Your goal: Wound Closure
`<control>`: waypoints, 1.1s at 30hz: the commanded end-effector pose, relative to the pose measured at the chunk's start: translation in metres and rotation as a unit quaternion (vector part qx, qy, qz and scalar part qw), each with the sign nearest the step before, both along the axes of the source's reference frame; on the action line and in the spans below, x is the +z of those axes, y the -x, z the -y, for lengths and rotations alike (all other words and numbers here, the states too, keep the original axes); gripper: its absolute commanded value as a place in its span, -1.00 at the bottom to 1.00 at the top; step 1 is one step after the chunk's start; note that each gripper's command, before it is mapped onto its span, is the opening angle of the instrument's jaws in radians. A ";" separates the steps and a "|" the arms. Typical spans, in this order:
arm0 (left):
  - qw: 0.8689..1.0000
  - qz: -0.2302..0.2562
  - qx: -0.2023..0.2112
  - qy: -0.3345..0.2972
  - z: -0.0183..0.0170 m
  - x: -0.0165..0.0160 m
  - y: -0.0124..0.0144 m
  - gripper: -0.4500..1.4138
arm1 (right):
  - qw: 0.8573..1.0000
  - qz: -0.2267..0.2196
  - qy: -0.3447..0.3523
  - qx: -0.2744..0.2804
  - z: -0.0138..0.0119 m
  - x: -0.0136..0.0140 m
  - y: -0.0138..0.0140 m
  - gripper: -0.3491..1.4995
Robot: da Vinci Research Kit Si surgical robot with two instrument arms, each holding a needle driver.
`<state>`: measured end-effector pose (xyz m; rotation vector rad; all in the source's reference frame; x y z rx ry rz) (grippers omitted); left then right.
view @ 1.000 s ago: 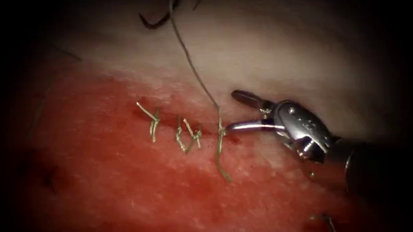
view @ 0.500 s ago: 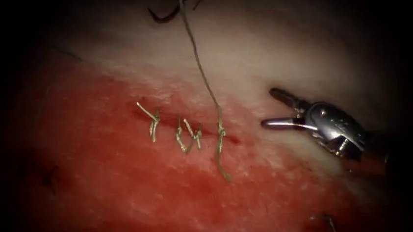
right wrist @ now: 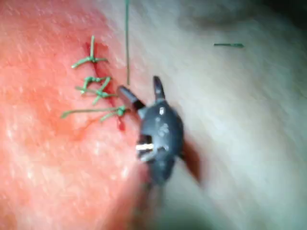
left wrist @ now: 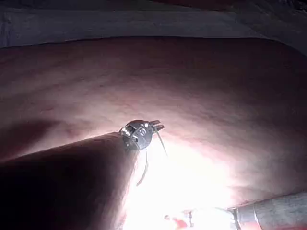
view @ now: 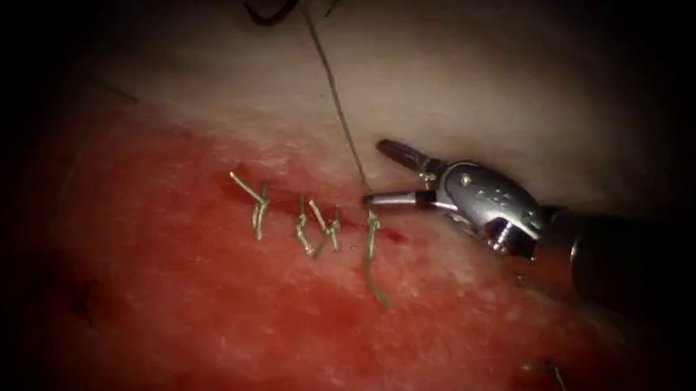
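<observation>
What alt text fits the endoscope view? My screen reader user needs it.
The right tool, jaws open and empty, has its lower jaw tip at a taut thread rising from the rightmost knot on the tissue's cut. Two more knotted stitches lie to its left.

The endoscope view looks down on the tissue (view: 208,314) from above and in front, close in. The right wrist view looks along its shaft, very near the right tool (right wrist: 136,93). Both share the knotted stitches (view: 309,223) along the cut.
</observation>
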<state>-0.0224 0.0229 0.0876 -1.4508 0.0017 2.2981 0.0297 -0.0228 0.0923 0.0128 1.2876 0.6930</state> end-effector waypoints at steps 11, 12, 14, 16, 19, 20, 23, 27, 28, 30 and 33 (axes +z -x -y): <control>1.000 0.000 0.000 0.002 -0.0005 0.0004 0.0006 -1.00 | 0.999 0.007 -0.008 -0.031 0.0008 0.0017 -0.0050 0.98; 1.000 0.000 0.000 0.002 -0.0005 0.0004 0.0006 -1.00 | 0.999 0.007 -0.008 -0.031 0.0008 0.0017 -0.0050 0.98; 1.000 0.000 0.000 0.002 -0.0004 0.0003 0.0007 -1.00 | 0.999 0.011 -0.008 -0.034 0.0010 0.0021 -0.0058 0.98; 1.000 0.000 0.000 0.002 -0.0003 0.0002 0.0007 -1.00 | 0.999 0.014 -0.008 -0.035 0.0010 0.0026 -0.0065 0.98; 1.000 0.001 0.000 0.002 0.0000 -0.0002 0.0008 -1.00 | 0.999 0.016 -0.008 -0.034 0.0005 0.0032 -0.0068 0.98; 1.000 0.001 0.000 0.002 0.0000 -0.0002 0.0008 -1.00 | 0.999 0.016 -0.008 -0.034 0.0005 0.0032 -0.0068 0.98; 1.000 0.000 0.002 0.004 0.0002 -0.0005 0.0009 -1.00 | 0.999 0.015 -0.009 -0.034 0.0003 0.0031 -0.0067 0.93; 1.000 0.000 0.002 0.004 0.0003 -0.0007 0.0010 -1.00 | 0.999 0.011 -0.008 -0.034 0.0005 0.0027 -0.0068 0.69; 1.000 0.000 0.002 0.004 0.0003 -0.0007 0.0010 -1.00 | 0.999 0.010 -0.011 -0.033 0.0005 0.0026 -0.0068 0.60; 1.000 0.000 0.002 0.005 0.0004 -0.0007 0.0010 -1.00 | 0.999 0.004 -0.026 -0.029 0.0003 0.0023 -0.0068 -0.35; 1.000 0.000 0.003 0.005 0.0006 -0.0009 0.0010 -1.00 | 0.996 -0.024 -0.081 -0.015 0.0002 0.0021 -0.0067 -1.00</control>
